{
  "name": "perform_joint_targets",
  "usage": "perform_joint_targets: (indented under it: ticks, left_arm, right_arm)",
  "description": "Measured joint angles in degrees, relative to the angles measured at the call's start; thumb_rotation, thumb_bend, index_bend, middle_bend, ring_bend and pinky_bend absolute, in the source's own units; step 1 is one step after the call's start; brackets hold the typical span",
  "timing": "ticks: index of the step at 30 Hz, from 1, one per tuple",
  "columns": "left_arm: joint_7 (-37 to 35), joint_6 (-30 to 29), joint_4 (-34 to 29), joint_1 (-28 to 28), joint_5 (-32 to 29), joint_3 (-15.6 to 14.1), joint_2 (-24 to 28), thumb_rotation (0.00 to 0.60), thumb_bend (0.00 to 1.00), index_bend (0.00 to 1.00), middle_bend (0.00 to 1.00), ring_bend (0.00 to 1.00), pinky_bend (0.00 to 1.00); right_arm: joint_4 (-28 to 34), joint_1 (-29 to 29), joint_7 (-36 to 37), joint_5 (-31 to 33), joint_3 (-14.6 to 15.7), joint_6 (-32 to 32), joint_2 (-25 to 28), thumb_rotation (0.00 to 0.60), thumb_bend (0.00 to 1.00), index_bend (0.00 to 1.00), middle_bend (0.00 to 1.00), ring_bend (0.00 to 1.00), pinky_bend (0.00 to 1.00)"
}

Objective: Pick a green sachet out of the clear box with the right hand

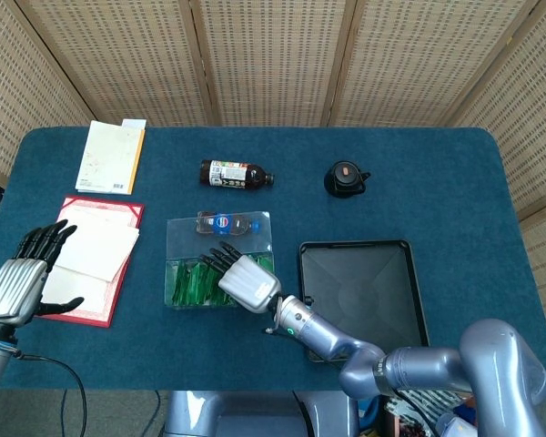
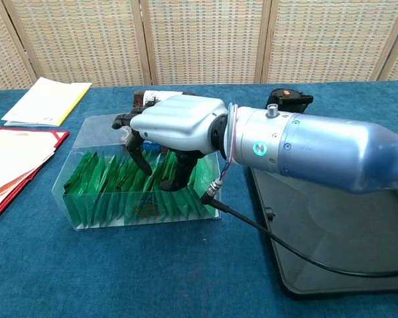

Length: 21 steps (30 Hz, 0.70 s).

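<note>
A clear box (image 1: 265,224) (image 2: 73,207) sits mid-table with a row of upright green sachets (image 1: 187,284) (image 2: 105,180) filling its near half. My right hand (image 1: 247,279) (image 2: 176,123) hovers over the right end of that row, palm down. Its dark fingers (image 2: 140,158) and thumb reach down among the sachets and stay apart; no sachet is lifted. My left hand (image 1: 22,279) is at the far left edge, fingers spread and holding nothing, away from the box.
A small blue-label bottle (image 1: 223,222) lies in the far half of the box. A black tray (image 1: 359,289) (image 2: 358,252) lies right of it. Behind are a dark bottle (image 1: 235,173) and a black lidded object (image 1: 346,178). A red folder with papers (image 1: 96,259) and a yellow notebook (image 1: 111,157) lie left.
</note>
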<state>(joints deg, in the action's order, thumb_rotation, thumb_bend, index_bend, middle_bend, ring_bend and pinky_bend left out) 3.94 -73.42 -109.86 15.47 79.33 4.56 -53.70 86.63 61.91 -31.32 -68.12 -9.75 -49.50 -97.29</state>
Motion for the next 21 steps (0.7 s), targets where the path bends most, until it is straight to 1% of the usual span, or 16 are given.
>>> perform_joint_targets:
  ticks: [11,21]
  left_arm:
    - [0.09,0.19,0.04,0.13,-0.29,0.06,-0.03,0.600,0.05,0.00,0.00,0.00,0.00]
    - [0.15,0.50,0.12,0.29,-0.43,0.03,-0.08,0.600,0.05,0.00,0.00,0.00,0.00]
  right_arm:
    - [-1.30,0.13,0.47,-0.31,-0.21,0.24,-0.93,0.600,0.48,0.56,0.12,0.00,0.09]
    - [-1.99,0.00,1.23,-0.50,-0.41,0.40,-1.27,0.600,0.52,0.56,0.12,0.00,0.09]
